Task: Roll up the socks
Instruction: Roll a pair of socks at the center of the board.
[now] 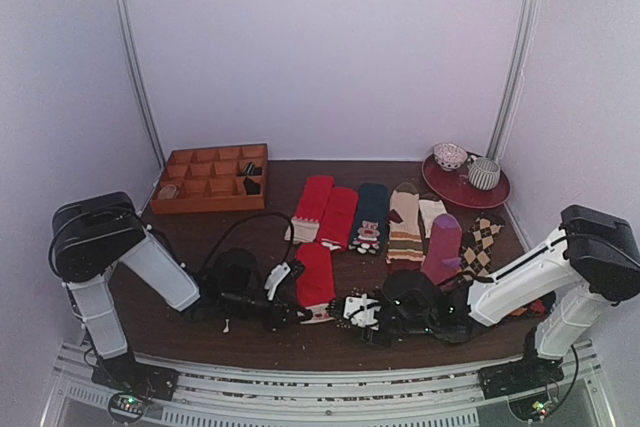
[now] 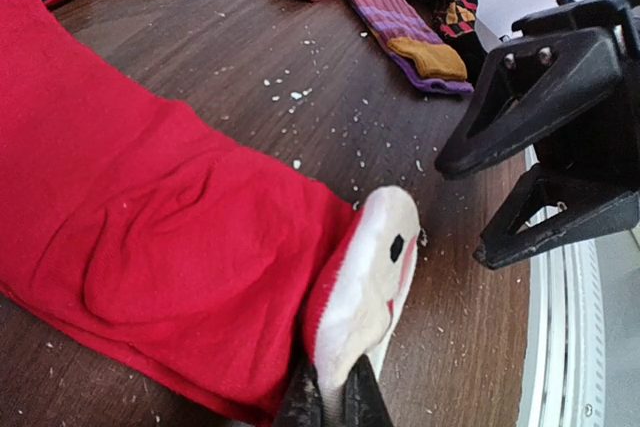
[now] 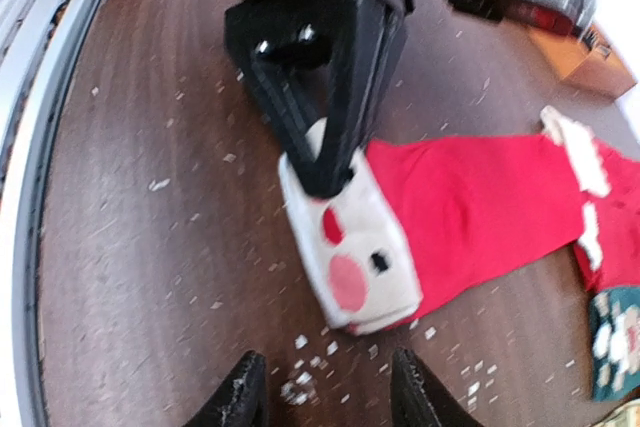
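The left gripper (image 2: pixel 332 402) pinches the cream end (image 3: pixel 350 247) of the socks (image 2: pixel 150 247), shut tight on it. The right gripper (image 3: pixel 330 402) sits just beside that end, fingers (image 3: pixel 240 402) wide apart, holding nothing. The socks lie flat on the table (image 2: pixel 350 77). Behind the socks is a row of other socks (image 1: pixel 372 212).

Your left gripper (image 2: pixel 333 394) is pinching the cream end of the socks (image 2: pixel 150 237) at the bottom edge, their red length lying leftward across the flecked table (image 2: pixel 240 47). Your right gripper (image 2: pixel 465 212) is hovering just beside, jaws parted; a purple sock (image 2: pixel 385 7) is lying beyond.
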